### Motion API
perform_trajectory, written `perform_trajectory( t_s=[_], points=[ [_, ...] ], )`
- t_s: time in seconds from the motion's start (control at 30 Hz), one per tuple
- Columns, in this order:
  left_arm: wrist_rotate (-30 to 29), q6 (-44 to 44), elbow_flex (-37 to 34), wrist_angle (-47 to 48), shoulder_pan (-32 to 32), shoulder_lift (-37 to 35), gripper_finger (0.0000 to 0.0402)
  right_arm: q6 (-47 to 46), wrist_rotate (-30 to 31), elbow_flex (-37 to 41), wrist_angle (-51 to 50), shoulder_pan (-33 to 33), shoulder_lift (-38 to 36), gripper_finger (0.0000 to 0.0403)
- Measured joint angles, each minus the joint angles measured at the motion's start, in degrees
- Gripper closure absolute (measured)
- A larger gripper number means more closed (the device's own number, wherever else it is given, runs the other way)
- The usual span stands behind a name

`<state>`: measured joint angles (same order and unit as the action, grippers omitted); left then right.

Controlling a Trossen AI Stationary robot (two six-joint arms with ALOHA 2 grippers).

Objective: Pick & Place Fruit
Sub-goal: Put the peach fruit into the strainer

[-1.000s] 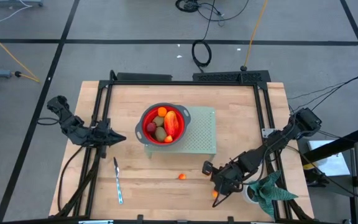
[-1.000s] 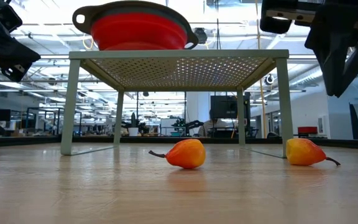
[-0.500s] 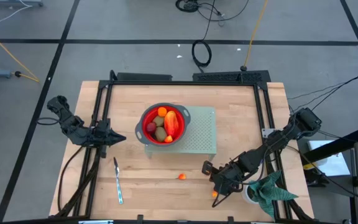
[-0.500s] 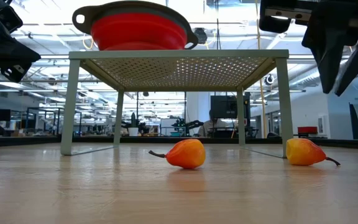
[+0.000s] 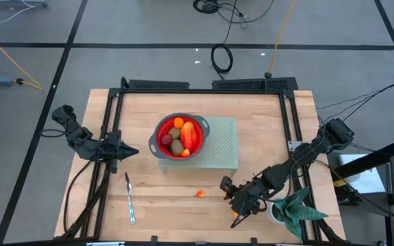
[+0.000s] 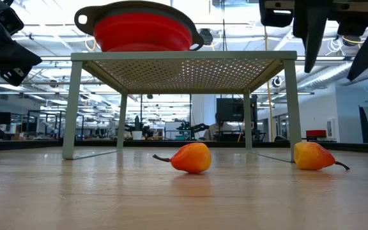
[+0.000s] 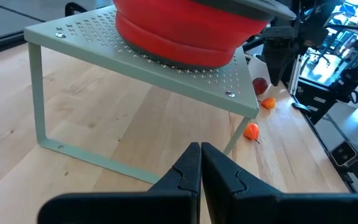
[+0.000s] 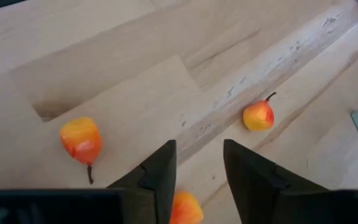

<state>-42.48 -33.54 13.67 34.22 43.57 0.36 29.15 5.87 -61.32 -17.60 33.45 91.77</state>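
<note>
Your loose orange fruit (image 8: 258,116) lie on the table (image 5: 163,198) in front of the rack (image 5: 221,147); the right gripper (image 6: 337,61) above them has just spread its jaws, so a pick is likely coming. The right wrist view shows three pieces; the left gripper (image 7: 200,177) waits closed.

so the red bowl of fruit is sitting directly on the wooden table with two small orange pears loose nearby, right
Not quite. The red bowl sits on top of a perforated green rack, raised off the wooden table, as the low view shows. The two small orange pears do lie loose nearby.
</note>
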Motion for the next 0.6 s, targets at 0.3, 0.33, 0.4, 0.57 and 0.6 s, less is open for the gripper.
perform_trajectory(
  t_s=[0.3,0.33,0.4,0.57,0.6],
  points=[
    [-0.1,-0.4,0.0,0.3,0.0,0.0,0.0392,0.0,0.0,0.1,-0.2,0.0,0.0,0.0281],
    [-0.1,-0.4,0.0,0.3,0.0,0.0,0.0392,0.0,0.0,0.1,-0.2,0.0,0.0,0.0281],
    [-0.1,-0.4,0.0,0.3,0.0,0.0,0.0392,0.0,0.0,0.1,-0.2,0.0,0.0,0.028],
    [-0.1,-0.4,0.0,0.3,0.0,0.0,0.0392,-5.0,0.0,0.1,-0.3,0.0,0.0,0.0278],
    [-0.1,-0.5,0.0,0.3,0.0,0.0,0.0392,-6.9,0.0,0.1,-0.5,0.0,0.0,0.0278]
  ],
)
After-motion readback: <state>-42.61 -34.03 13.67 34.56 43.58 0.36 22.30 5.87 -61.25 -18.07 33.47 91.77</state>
